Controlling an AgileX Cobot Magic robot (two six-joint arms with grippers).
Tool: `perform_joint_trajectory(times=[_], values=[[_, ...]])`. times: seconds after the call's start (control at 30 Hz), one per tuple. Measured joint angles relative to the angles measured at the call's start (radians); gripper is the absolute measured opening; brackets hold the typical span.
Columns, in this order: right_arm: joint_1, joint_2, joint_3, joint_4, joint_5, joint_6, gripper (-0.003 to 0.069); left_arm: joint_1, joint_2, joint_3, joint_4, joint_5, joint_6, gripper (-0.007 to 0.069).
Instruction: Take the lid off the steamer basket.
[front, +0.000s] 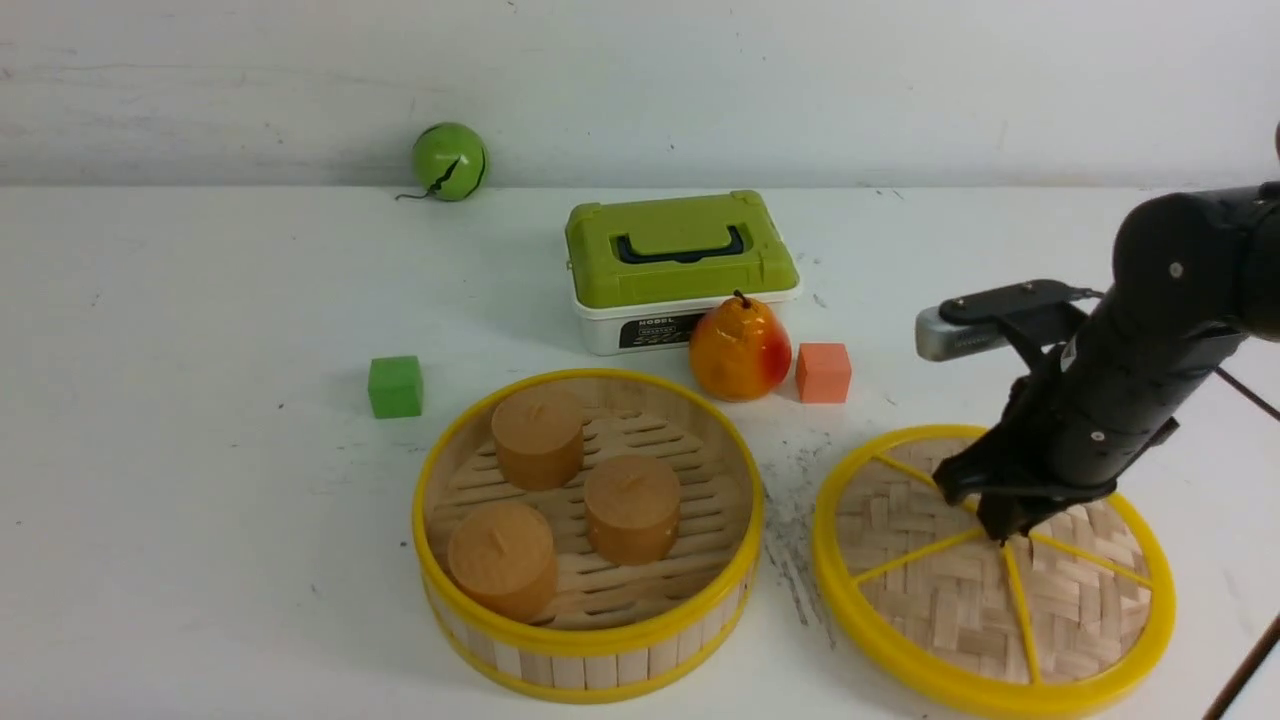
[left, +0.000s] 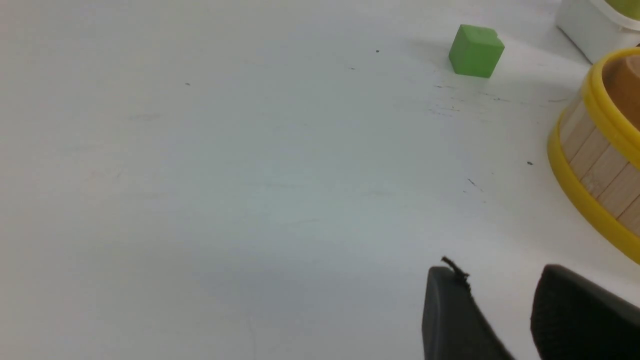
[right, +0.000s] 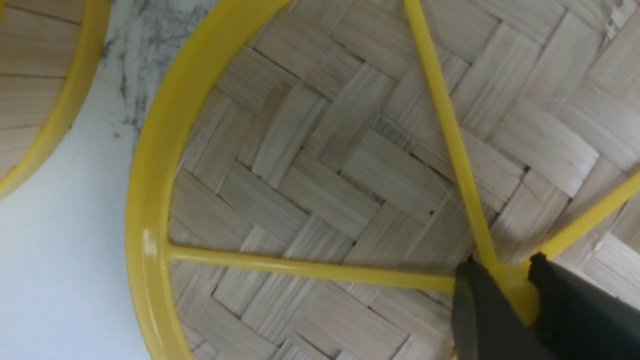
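The steamer basket (front: 590, 640) stands uncovered at the front middle of the table, with three brown cylinders (front: 537, 437) on its slatted floor. The lid (front: 960, 590) lies flat to its right, apart from it, woven side and yellow spokes showing. My right gripper (front: 1003, 530) points down at the lid's centre. In the right wrist view its jaws (right: 505, 272) are shut on the yellow hub of the lid (right: 310, 165). My left gripper (left: 500, 280) is open and empty, low over bare table left of the basket (left: 595, 170). It does not show in the front view.
A white box with a green top (front: 680, 250) stands behind the basket. A pear (front: 740, 348) and an orange cube (front: 823, 372) sit in front of it. A green cube (front: 395, 386) lies left of the basket, and a green ball (front: 449, 161) rests by the back wall.
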Motion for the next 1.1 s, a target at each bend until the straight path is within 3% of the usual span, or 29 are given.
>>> perform_joint_trajectory(times=[0.13,0.37,0.5,0.7,0.87,1.1], values=[[0.000,0.008,0.000,0.000,-0.025,0.000,0.0141,0.000,0.000,0.000,0.000,0.000,0.000,0.0239],[0.000,-0.012,0.000,0.006,-0.001,0.000,0.0290,0.000,0.000,0.000,0.000,0.000,0.000,0.0239],[0.000,-0.109,0.000,0.028,0.029,0.000,0.0299,0.000,0.000,0.000,0.000,0.000,0.000,0.0239],[0.000,-0.346,0.000,0.094,0.029,-0.021,0.0223,0.000,0.000,0.000,0.000,0.000,0.000,0.0239],[0.000,-0.597,0.002,0.157,0.027,-0.064,0.0114,0.000,0.000,0.000,0.000,0.000,0.000,0.0239],[0.000,-0.942,0.163,0.187,-0.073,-0.073,0.0020,0.000,0.000,0.000,0.000,0.000,0.000,0.0239]])
